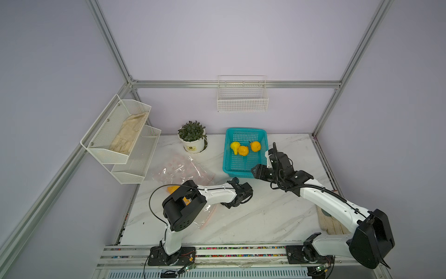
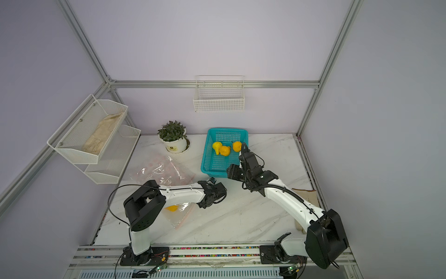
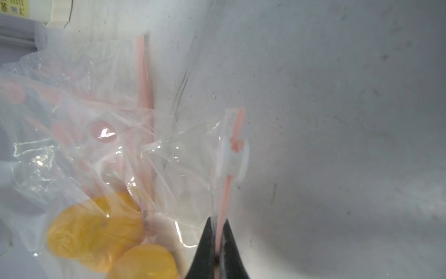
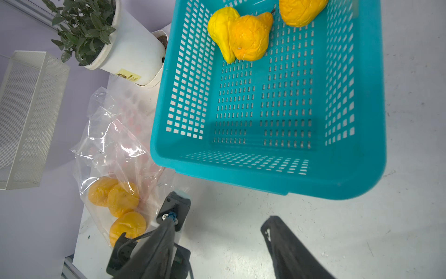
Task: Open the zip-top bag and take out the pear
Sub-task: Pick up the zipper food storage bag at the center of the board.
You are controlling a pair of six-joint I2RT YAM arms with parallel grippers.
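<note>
While the left hand (image 3: pixel 217 219) is clenched on the pink zip strip (image 3: pixel 226 190), the bag (image 3: pixel 173 154) is gripped at its edge only, with the strip pinched flat between both black fingertips and nothing else caught there. A white slider (image 3: pixel 233 161) sits on the same strip, just ahead of the tips and not touched. Whether the zip is parted cannot be told. Bagged pears (image 3: pixel 96 232), yellow-orange, are seen through the clear film, bunched together beside the left hand; three lumps can be counted in the right wrist view. In both top views part of the bag is hidden under the left arm (image 1: pixel 217 193), and a bit of yellow and a pink edge show around the arm. The right hand (image 4: pixel 217 224) is released: jaws wide, nothing between them, held over bare worktop (image 4: pixel 337 229) just in front of the basket (image 4: pixel 265 178). Three loose pears (image 4: pixel 246 36) lie at the basket's far end, two touching and the third apart. A dotted bag (image 1: pixel 179 166) lies between basket and rack (image 1: pixel 125 135), with the pot (image 1: pixel 193 145) behind it.
</note>
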